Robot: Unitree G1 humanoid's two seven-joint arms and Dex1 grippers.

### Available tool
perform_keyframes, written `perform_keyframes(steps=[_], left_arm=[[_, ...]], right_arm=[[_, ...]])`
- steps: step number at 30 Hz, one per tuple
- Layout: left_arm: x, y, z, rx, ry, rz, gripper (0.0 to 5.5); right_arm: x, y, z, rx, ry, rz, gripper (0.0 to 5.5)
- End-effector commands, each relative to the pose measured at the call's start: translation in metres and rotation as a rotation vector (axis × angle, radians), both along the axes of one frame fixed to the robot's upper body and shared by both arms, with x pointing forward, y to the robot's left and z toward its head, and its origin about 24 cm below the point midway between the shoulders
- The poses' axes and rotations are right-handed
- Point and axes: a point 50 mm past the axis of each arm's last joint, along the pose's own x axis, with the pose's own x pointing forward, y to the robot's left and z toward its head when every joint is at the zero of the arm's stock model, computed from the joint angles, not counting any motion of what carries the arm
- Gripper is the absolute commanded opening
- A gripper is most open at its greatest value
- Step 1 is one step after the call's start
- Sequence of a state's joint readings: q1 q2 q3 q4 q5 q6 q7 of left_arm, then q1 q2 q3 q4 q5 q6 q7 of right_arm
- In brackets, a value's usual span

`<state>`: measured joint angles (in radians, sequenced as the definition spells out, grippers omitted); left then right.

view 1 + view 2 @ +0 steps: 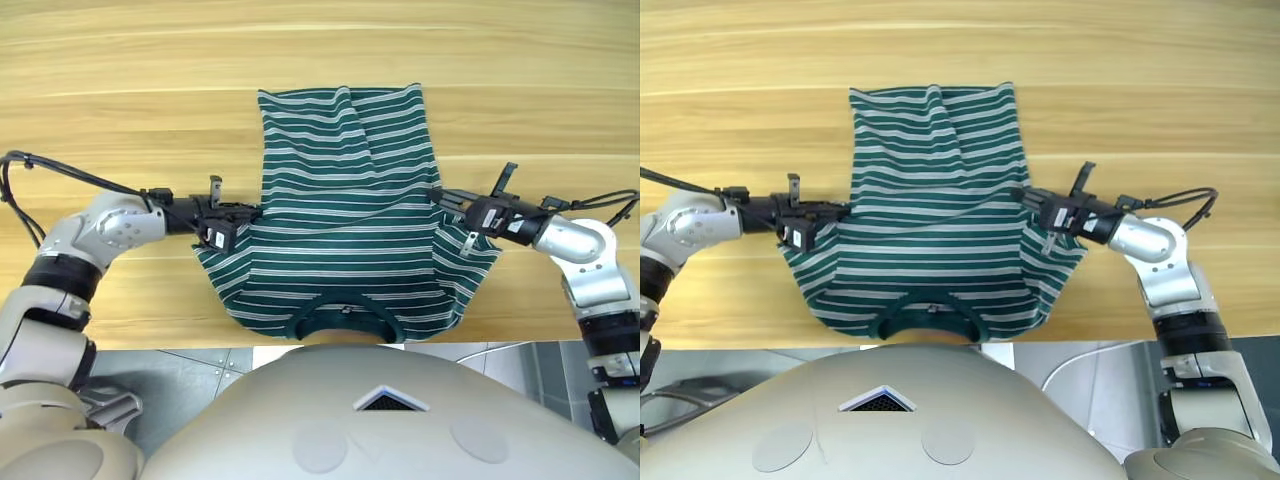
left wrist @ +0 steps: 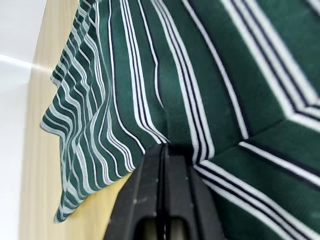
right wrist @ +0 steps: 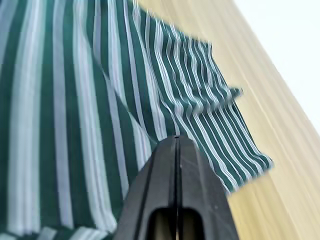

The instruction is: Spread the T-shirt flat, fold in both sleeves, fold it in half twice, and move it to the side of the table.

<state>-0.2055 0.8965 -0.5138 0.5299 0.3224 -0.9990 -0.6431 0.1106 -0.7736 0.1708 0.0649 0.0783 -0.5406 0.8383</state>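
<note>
1. Left claw [image 1: 248, 212]: fingers pressed together, with a pinch of striped cloth caught at the tips on the T-shirt's left side edge.
2. Right claw [image 1: 441, 196]: also closed on cloth, at the opposite, right side edge.
3. T-shirt [image 1: 345, 190]: green with white stripes, lying on the tabletop between the two claws. The collar [image 1: 345, 318] is at the near edge by the robot and the hem [image 1: 340, 97] is far.
4. Governing relation: the garment's long axis runs away from the robot, crosswise to the line joining the claws. The shirt's body lies inward from each claw, toward the centreline. Each arm holds its own side at about mid-length, and neither is nearer.
5. Condition: a raised crease runs down the far half, and the near corners are bunched and slack. The shirt is not flat.
6. Judgement: spreading or sleeve folding is in hand, and both halving folds are not yet done.
7. Tabletop [image 1: 120, 80]: pale wood, bearing the shirt.
</note>
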Motion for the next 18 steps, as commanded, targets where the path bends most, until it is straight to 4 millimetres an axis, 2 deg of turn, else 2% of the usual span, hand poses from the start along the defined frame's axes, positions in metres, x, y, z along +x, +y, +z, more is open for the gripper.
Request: perform_keyframes(steps=[1, 4, 9, 14, 18], left_arm=[[-0.050, 0.026, -0.033, 0.251, 0.274, -0.010, 0.00], [-0.046, 0.029, -0.024, 0.255, 0.235, 0.031, 0.00], [-0.012, 0.040, 0.001, 0.272, 0.056, 0.128, 0.00], [0.008, 0.037, 0.026, 0.240, -0.057, 0.138, 0.00], [0.024, 0.029, 0.049, 0.187, -0.131, 0.119, 0.00]], right_arm=[[-0.028, 0.005, 0.004, 0.018, 0.074, 0.186, 0.01], [-0.042, 0.009, 0.000, 0.010, 0.130, 0.276, 0.01], [-0.044, 0.016, -0.019, -0.064, 0.206, 0.315, 0.01], [-0.048, 0.020, -0.037, -0.113, 0.260, 0.328, 0.01], [-0.049, 0.022, -0.042, -0.123, 0.272, 0.335, 0.01]])
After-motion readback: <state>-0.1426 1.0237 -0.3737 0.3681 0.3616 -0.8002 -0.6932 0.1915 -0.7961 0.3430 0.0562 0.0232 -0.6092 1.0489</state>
